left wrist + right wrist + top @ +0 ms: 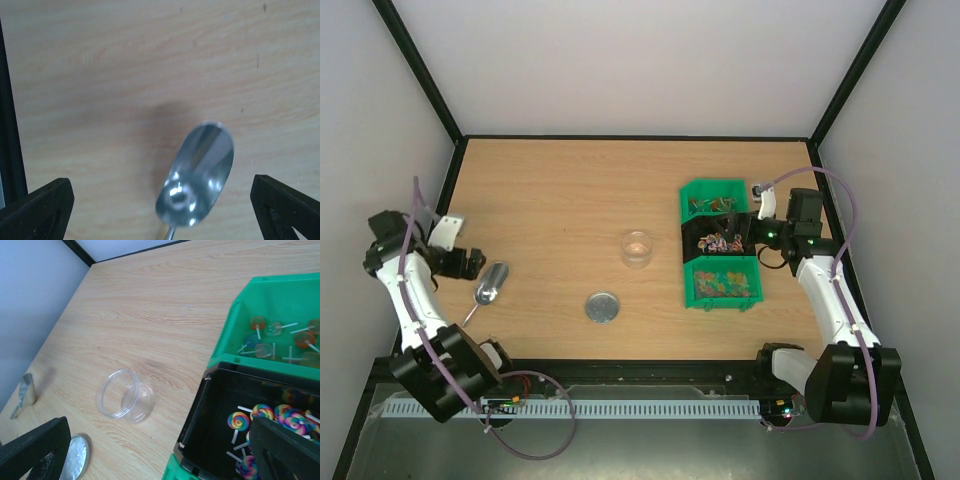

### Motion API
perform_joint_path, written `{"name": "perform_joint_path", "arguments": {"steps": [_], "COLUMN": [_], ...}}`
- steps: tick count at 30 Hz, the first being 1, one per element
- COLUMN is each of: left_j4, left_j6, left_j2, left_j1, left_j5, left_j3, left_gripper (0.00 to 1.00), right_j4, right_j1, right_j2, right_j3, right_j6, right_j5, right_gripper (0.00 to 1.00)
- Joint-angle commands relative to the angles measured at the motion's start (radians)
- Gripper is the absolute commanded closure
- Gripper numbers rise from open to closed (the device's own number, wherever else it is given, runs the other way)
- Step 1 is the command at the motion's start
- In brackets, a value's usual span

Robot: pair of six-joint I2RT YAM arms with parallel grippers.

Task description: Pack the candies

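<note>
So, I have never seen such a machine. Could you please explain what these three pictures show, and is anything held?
These are two robot arms bolted at the near edge of a wooden table. One picture looks down from above; the other two come from a camera on each wrist.

On the table lie a metal scoop, a clear round jar, its silver lid, and three bins, two green and one black, holding candies.

The left tool hovers open over the scoop. The right tool stands open above the black bin. Nothing is held.
</note>
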Motion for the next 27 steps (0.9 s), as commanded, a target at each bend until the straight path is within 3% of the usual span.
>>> {"name": "perform_joint_path", "arguments": {"steps": [1,12,18,27], "left_j4": [-0.151,-0.205,-0.158,0.025], "left_j6": [0.257,0.628,0.743,0.77], "left_j2": [-0.032,-0.029,-0.021,-0.039], "left_j1": [0.146,0.48,0.528,0.546], "left_j5": [0.079,0.092,0.075,0.089], "left_j3": [-0.062,-0.229,-0.332,-0.456], "left_gripper": [0.01,0.01,0.04,0.11], "right_j4": [-0.01,-0.019,-0.022,-0.037], "right_j1": [0.001,0.007,0.017,0.026], "right_j2": [0.015,0.07,0.092,0.098], "right_j3": [0.013,0.025,0.032,0.032], "right_j6": [-0.015,-0.024,-0.024,-0.037], "right_j5": [-0.09,-0.108,-0.113,-0.138], "right_gripper": [0.01,0.01,0.01,0.01]}}
